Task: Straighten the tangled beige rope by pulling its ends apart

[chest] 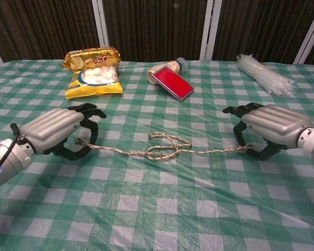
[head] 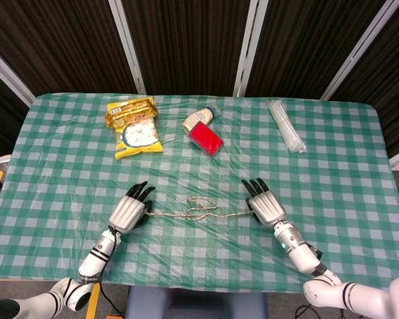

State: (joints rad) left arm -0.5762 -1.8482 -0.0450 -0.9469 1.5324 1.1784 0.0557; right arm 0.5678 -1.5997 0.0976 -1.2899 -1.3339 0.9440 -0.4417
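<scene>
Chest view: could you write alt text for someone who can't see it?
Two silver robot hands, left hand and right hand, each hold one end of a beige rope, looped mid-length, on a green checked tablecloth. Behind lie a yellow snack bag and a red flat box.

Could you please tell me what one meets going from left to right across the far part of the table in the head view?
Yellow snack bag → bottle lying on its side → red box → bundle of clear straws.

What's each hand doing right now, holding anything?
Left hand: holds the left end of the beige rope.
Right hand: holds the rope's right end.
</scene>
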